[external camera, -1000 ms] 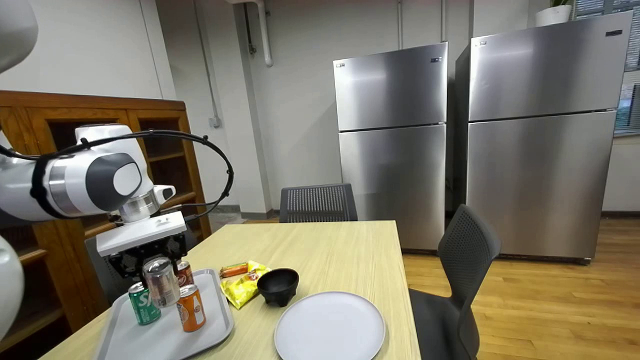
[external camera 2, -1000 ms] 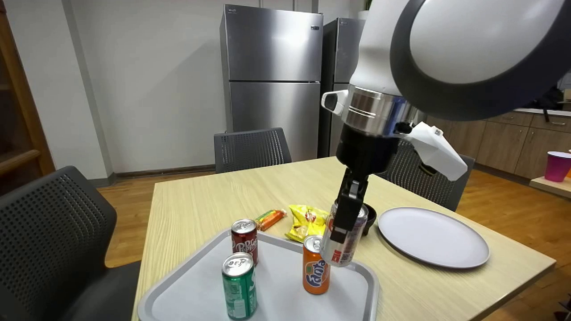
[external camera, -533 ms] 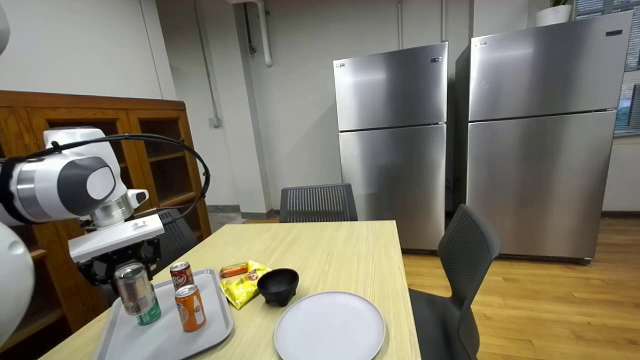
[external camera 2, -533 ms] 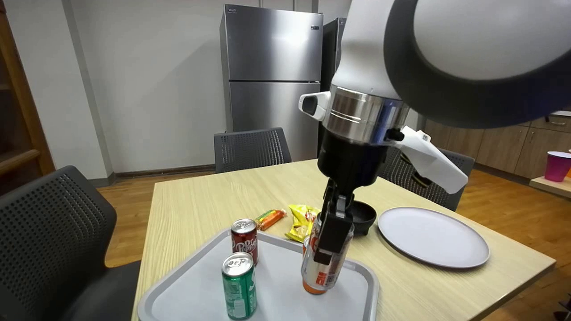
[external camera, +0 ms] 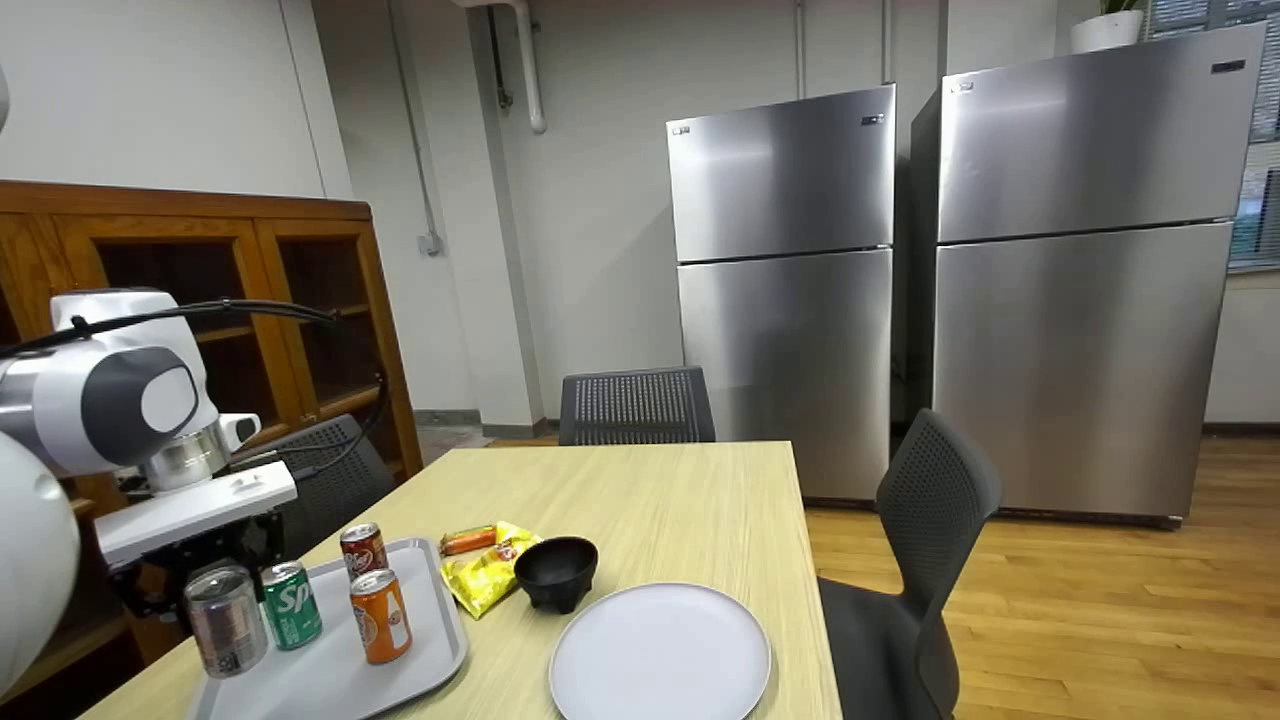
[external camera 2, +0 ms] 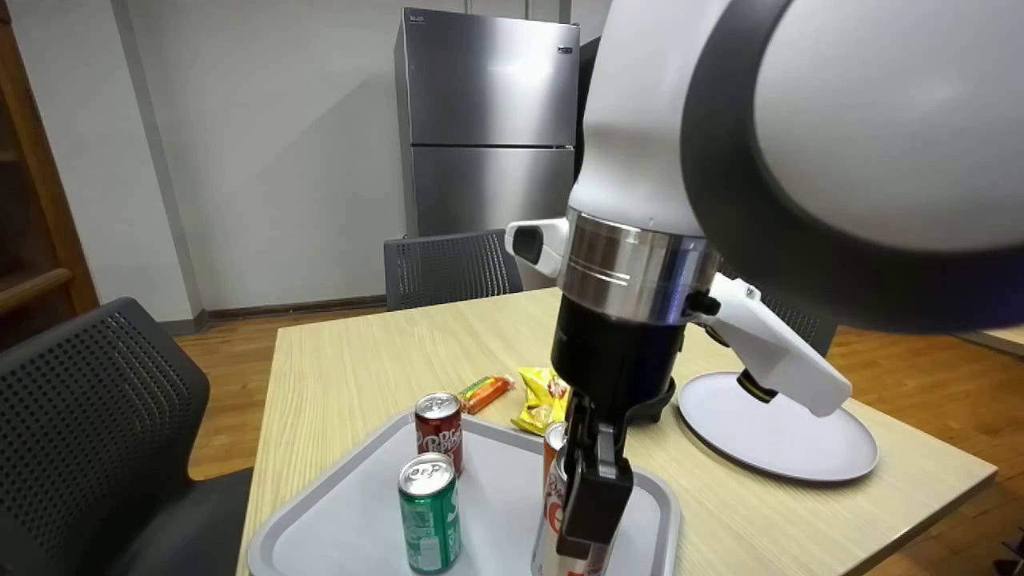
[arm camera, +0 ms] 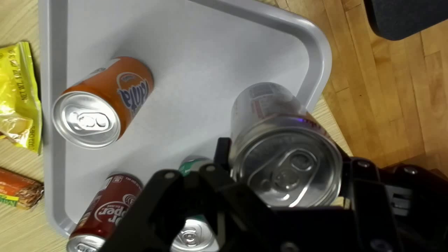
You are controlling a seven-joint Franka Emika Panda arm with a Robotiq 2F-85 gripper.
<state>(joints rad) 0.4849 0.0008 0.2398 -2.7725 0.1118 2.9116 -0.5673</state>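
Between the jaws of your gripper (arm camera: 281, 159), which are pressed against its sides, you hold a silver can (external camera: 226, 622) with red lettering, its pull-tab top facing the wrist camera. Below the gripper lies a grey tray (arm camera: 189, 66); the silver can is near one edge of it, though whether its base touches cannot be told. Close beside the gripper, a green Sprite can (external camera: 292, 606) stands on the tray, partly hidden by your gripper in the wrist view. An orange Fanta can (arm camera: 131, 82) also stands there, across from the gripper. Diagonally past these two, farthest of the cans from your gripper, is a dark red Dr Pepper can (external camera 2: 438, 438). Beyond the tray, on the side away from the gripper, a yellow chip bag (external camera: 482, 581) and an orange-wrapped snack (external camera 2: 486, 394) lie on the wooden table (external camera: 620, 510). Past the bag stands a black bowl (external camera: 556, 575), and farther from your gripper a pale round plate (external camera: 660, 655) rests flat.
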